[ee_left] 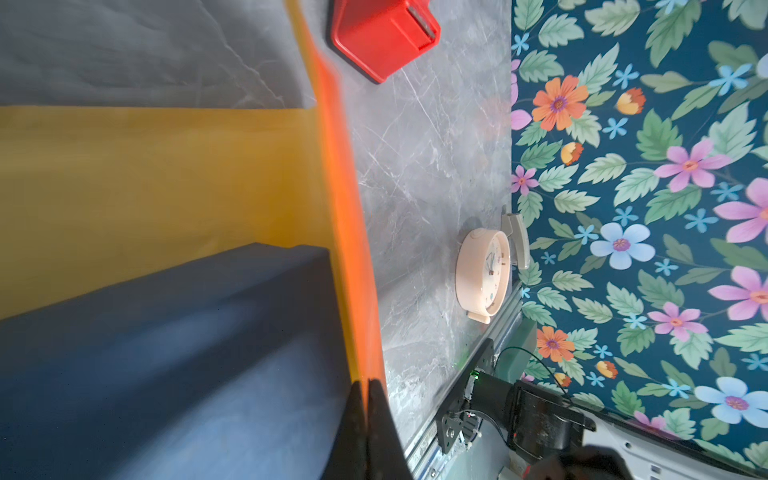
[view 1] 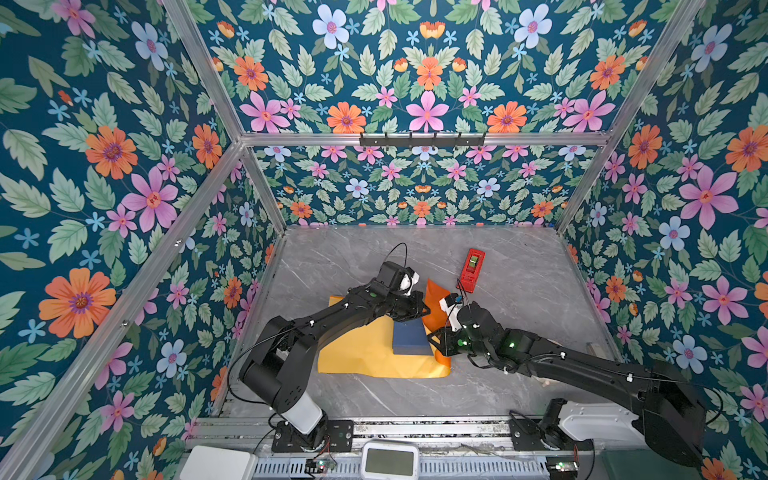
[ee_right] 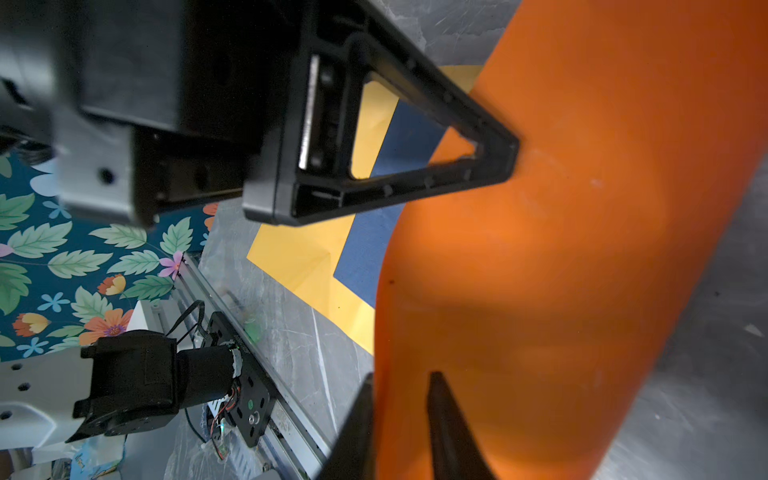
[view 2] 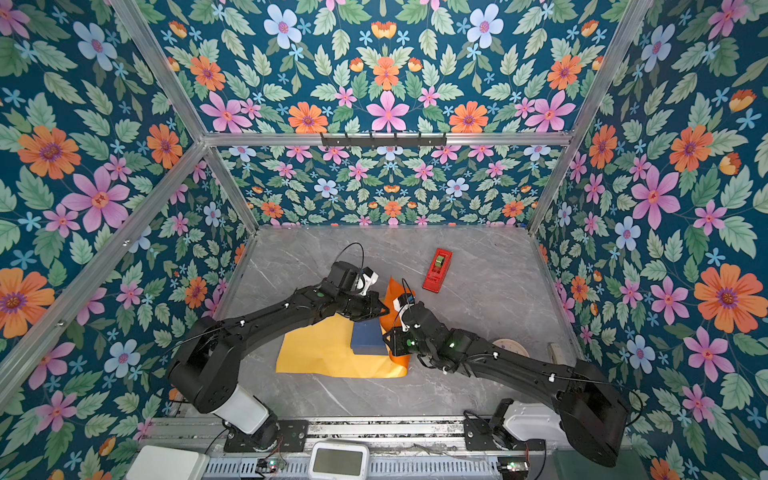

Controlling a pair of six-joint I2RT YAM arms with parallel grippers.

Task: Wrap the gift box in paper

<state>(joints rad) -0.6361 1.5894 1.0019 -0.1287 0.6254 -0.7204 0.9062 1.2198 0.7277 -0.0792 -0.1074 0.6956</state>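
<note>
1. Two faces of the paper [view 1: 361, 353] show. Nearest you, matte yellow lies up, flat on the table [view 1: 519, 291]. The right side is lifted into a flap [view 1: 436, 307] that shows glossy orange.
2. The gift box [view 1: 411, 338] sits on the yellow, toward the sheet's right side. Its top is uncovered and the flap stands just beside it.
3. Right gripper [ee_right: 401, 376]: the jaws are parted and the flap's near edge runs between them. You see no clamp on it.
4. Left gripper [ee_left: 368, 384], farther back: the jaws are pressed together on the flap's edge, over the box's right side.
5. Handling, as a judgement:
   - The sheet looks thin, light and floppy, with creases, and the orange face is likely slick.
   - Take it right at the edge, in two places well apart, so that it does not sag or tear.
   - The box looks stiff but light, so expect it to slide if you drag the sheet.
6. Views:
   - Both top views hide the fingertips under the arms.
   - Only the wrist views settle the grips.
   - The left wrist view alone shows the clock [ee_left: 484, 274] clearly, by the wall.
7. Farthest is the red gadget [view 1: 471, 269], on bare table beyond the flap and apart from the paper.
</note>
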